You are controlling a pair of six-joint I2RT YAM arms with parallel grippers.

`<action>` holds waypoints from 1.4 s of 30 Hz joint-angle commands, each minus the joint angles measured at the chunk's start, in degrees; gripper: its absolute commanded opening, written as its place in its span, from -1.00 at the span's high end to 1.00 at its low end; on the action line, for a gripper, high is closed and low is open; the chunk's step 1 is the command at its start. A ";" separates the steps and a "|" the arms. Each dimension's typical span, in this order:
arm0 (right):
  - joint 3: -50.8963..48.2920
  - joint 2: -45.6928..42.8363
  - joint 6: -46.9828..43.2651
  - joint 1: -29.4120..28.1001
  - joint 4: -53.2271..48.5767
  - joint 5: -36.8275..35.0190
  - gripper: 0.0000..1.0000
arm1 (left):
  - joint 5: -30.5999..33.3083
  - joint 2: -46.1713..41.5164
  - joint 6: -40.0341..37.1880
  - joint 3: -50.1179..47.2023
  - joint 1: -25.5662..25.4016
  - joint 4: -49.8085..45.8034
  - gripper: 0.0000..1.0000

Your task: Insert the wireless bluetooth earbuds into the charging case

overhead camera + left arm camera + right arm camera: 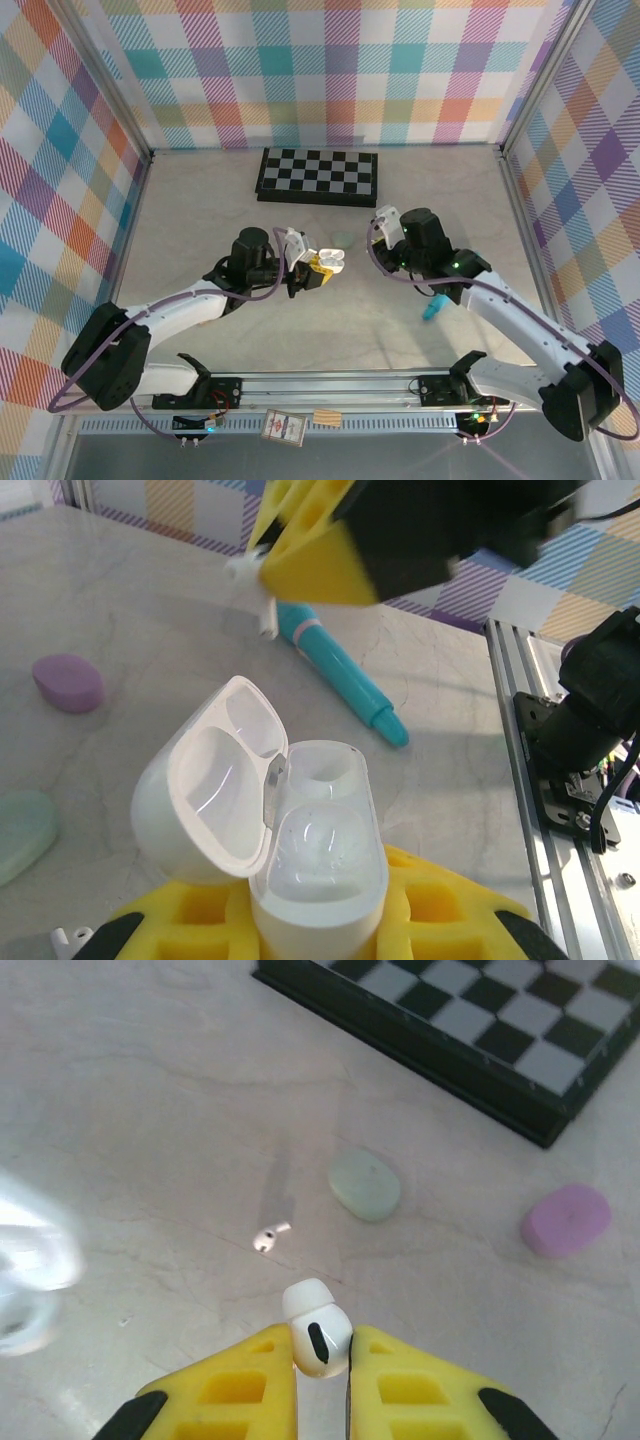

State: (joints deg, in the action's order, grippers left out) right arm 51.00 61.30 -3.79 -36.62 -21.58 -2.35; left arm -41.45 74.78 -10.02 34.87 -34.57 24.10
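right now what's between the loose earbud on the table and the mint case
Nothing: in the right wrist view the table between the loose earbud and the mint case is bare.

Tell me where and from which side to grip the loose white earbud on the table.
Pinch the loose earbud across its rounded head, coming straight down from above: it lies flat on the table, and its stem looks too thin to hold.

You've got the chessboard [318,176] at the back of the desk [200,210], first case [365,1186] and second case [565,1220] just in front of it — loose earbud [270,1237] near the first.
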 commanded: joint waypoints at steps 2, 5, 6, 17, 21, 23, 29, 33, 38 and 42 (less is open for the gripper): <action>3.04 -3.71 -6.29 -3.34 -1.99 -0.73 0.67 | -3.00 0.96 1.06 3.42 0.47 0.50 1.00; 3.73 -4.52 -8.64 -5.50 -2.06 -0.67 0.67 | -3.39 1.01 1.23 3.56 0.53 0.47 1.00; 4.00 -4.50 -9.54 -6.25 -2.14 -0.65 0.67 | -3.59 0.95 1.32 3.65 0.47 0.34 1.00; 7.33 -0.60 -14.92 -10.88 -3.56 -1.81 0.69 | -5.71 -0.24 0.90 4.59 0.47 -2.05 1.00; 7.66 0.35 -15.57 -11.27 -3.28 -1.92 0.69 | -6.09 -0.61 0.79 4.50 0.47 -2.31 1.00; 7.79 0.79 -15.83 -11.27 -3.38 -1.88 0.69 | -6.17 -0.85 0.80 4.50 0.47 -2.31 1.00; 7.88 2.09 -16.82 -11.28 -3.84 -1.52 0.69 | -6.65 -1.48 1.14 5.08 0.48 -2.51 1.00; 8.06 2.93 -17.37 -11.33 -3.49 -1.21 0.68 | -6.96 -1.54 1.24 5.29 0.47 -2.82 1.00; 7.89 2.94 -17.99 -11.31 -3.27 -0.82 0.69 | -6.40 -1.88 1.28 5.36 0.47 -3.09 1.00; 7.88 2.34 -18.72 -11.36 -3.96 -0.26 0.69 | -6.36 -1.71 1.74 5.63 0.49 -2.83 1.00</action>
State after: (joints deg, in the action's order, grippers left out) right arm 57.45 64.18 -20.88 -47.70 -24.95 -3.64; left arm -46.46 74.50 -8.56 38.52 -34.44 20.88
